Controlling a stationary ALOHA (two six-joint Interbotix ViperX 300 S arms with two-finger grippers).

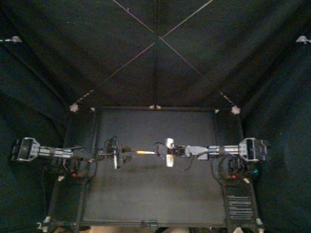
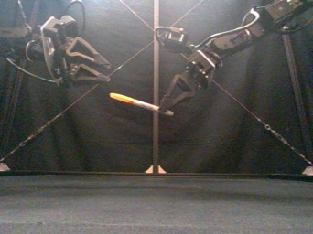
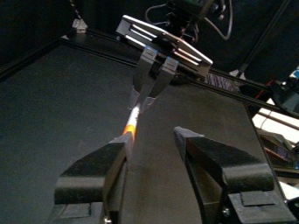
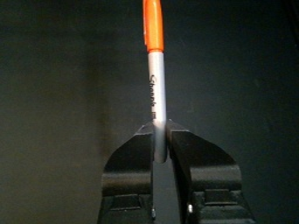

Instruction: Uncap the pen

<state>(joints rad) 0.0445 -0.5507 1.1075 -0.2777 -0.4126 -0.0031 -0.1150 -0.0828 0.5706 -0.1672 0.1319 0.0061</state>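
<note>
**Pen held aloft, cap offered to the waiting left arm**

On my left, the left end effector (image 3: 149,138) hangs in the air with its two black jaws spread wide and nothing between them. I judge it is opened like this to take the cap from either side once it is brought forward. From its wrist camera the left finger, not the gap, lines up with the pen's near end. The cap tip lies close to one finger, but I cannot tell whether it is already inside the gap.

Next comes the slim, plastic orange cap (image 2: 120,97), seated on the pen and pointing toward the left arm. It is the free end, with nothing gripping it.

The slender grey-barrelled marker pen (image 2: 145,104) with black print is lifted well clear of the matt black tabletop (image 1: 145,196), above its middle, about midway between the left and right edges. It lies nearly level, with the cap end a little higher than the dark tail.

On my right, the right end effector (image 4: 159,133) is pinching the barrel, its jaws pressed against it just behind the printing. Holding it this far back leaves the whole cap and part of the barrel exposed, which I take to be the point: one arm anchors the body while the other pulls straight along the pen's axis.

By my reading the uncapping is not yet done. The next move calls for the left jaws to settle around the cap squarely.
</note>
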